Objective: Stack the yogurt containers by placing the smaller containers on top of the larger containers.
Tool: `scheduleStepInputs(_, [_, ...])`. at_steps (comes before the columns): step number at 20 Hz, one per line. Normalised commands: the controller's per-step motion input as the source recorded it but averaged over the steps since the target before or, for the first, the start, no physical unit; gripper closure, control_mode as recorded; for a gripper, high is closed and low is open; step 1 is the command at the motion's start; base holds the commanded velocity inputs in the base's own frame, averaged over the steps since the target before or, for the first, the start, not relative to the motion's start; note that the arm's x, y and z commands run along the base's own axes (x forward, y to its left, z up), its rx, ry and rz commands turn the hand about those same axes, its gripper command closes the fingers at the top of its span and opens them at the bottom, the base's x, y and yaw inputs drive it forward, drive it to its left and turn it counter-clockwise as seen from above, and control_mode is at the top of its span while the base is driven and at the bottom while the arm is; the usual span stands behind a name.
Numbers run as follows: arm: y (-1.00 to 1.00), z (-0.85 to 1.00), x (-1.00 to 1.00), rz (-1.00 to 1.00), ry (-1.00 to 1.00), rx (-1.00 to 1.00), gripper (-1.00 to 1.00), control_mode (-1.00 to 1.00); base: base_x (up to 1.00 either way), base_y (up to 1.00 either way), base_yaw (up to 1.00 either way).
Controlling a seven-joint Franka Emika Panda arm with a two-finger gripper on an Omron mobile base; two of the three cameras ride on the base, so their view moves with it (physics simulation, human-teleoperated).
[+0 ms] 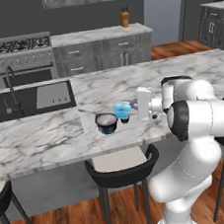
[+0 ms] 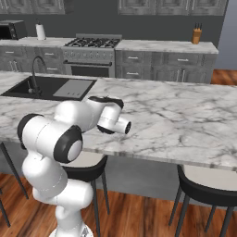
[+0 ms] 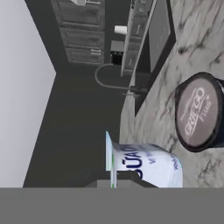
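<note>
The wide dark tub (image 1: 106, 123) with a pale top stands on the marble island counter (image 1: 47, 137). Just to its right, my gripper (image 1: 132, 106) reaches in sideways and is shut on the rim of the upright light-blue cup (image 1: 121, 108). A tiny dark patch (image 1: 125, 119) shows directly under the blue cup; whether it is the cup's lower part or my fingertip I cannot tell. In the rolled hand view the light-blue cup (image 3: 146, 166) sits right at my gripper (image 3: 114, 179), and the dark tub (image 3: 200, 111) lies beyond it on the counter.
A black sink (image 1: 28, 102) with a tall faucet (image 1: 13, 91) is set into the island to the left. Dark stools (image 1: 122, 170) stand under the near edge. A stove (image 1: 20, 55) and a knife block (image 1: 125, 18) are at the back wall.
</note>
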Motion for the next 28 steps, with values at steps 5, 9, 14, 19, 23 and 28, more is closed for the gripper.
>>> scheduleStepInputs(5, [0.21, 0.00, 0.23, 0.00, 0.00, 0.00, 1.00, -1.00, 0.00, 0.00, 0.00])
scheduleStepInputs(9, [0.21, -0.08, 0.30, 0.00, 0.01, 0.00, 1.00, -1.00, 0.00, 0.00, 0.00])
scheduleStepInputs(14, [0.22, -0.13, 0.32, 0.00, 0.03, 0.00, 1.00, -1.00, 0.00, 0.00, 0.00])
scheduleStepInputs(19, [0.11, -0.21, 0.24, 0.00, 0.01, 0.00, 1.00, -1.00, 0.00, 0.00, 0.00])
scheduleStepInputs(23, [0.09, -0.23, 0.24, 0.00, 0.03, 0.00, 1.00, -1.00, 0.00, 0.00, 0.00])
scheduleStepInputs(28, [0.07, -0.18, 0.21, 0.00, 0.02, 0.00, 1.00, -1.00, 0.00, 0.00, 0.00])
